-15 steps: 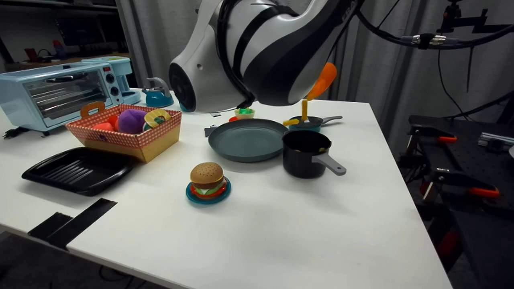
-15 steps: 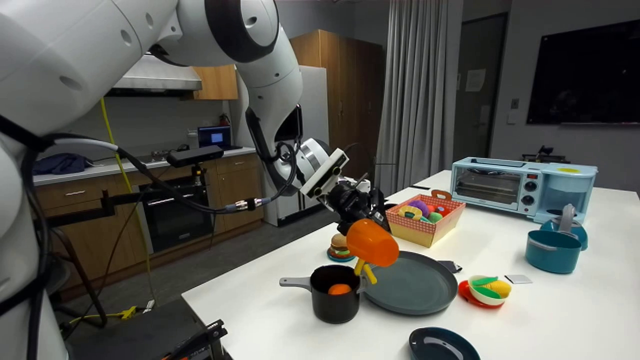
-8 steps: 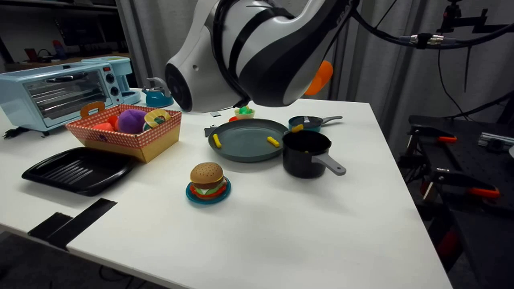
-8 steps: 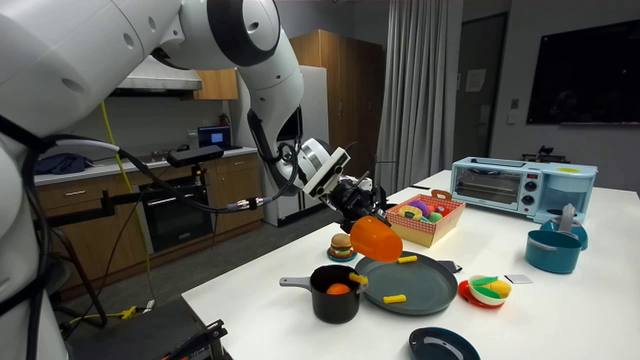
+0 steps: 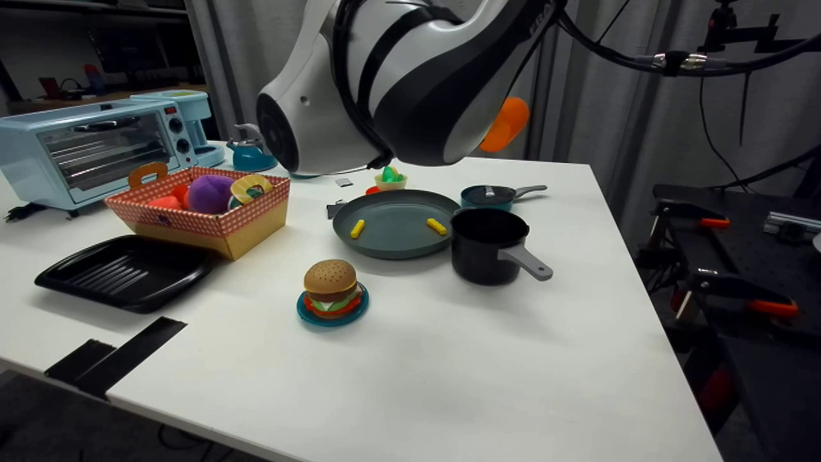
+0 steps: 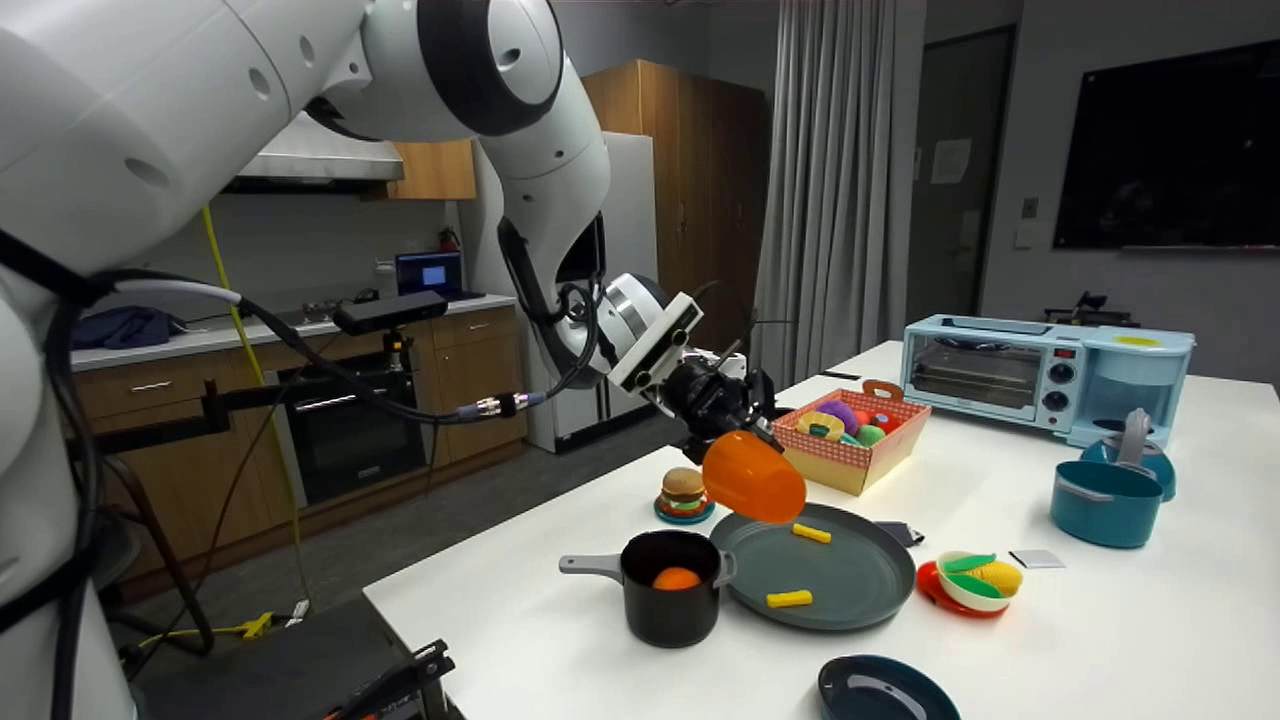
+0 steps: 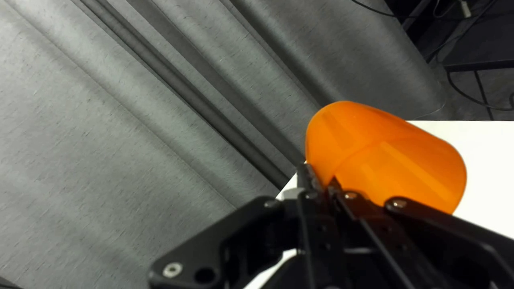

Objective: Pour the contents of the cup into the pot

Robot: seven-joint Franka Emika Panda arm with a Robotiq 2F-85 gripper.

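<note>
The orange cup [image 6: 753, 478] is tilted steeply with its mouth down, held in the air above the grey-green pan [image 6: 740, 560], beside the pot. It also shows in an exterior view [image 5: 507, 123], partly behind the arm, and in the wrist view [image 7: 385, 156]. My gripper [image 7: 321, 174] is shut on the cup's wall. The black pot [image 5: 484, 260] stands upright on the table; in an exterior view [image 6: 668, 615] a round orange thing [image 6: 676, 579] shows inside it. Two yellow sticks [image 6: 811, 533] [image 6: 789, 598] lie in the pan. The cup's inside is hidden in both exterior views.
The pan nearly touches the pot. A burger on a blue plate [image 5: 332, 292], a checked basket [image 5: 256, 221] and a black tray [image 5: 128, 273] stand on the table. A small teal pan [image 5: 487, 199], a bowl with toy vegetables [image 6: 975, 580] and a toaster oven [image 6: 985, 375] are also there.
Yellow sticks have dropped from the cup; two landed in the pan. One seen at the pot's rim half a second ago no longer shows there. The cup has shifted slightly, still tilted.
</note>
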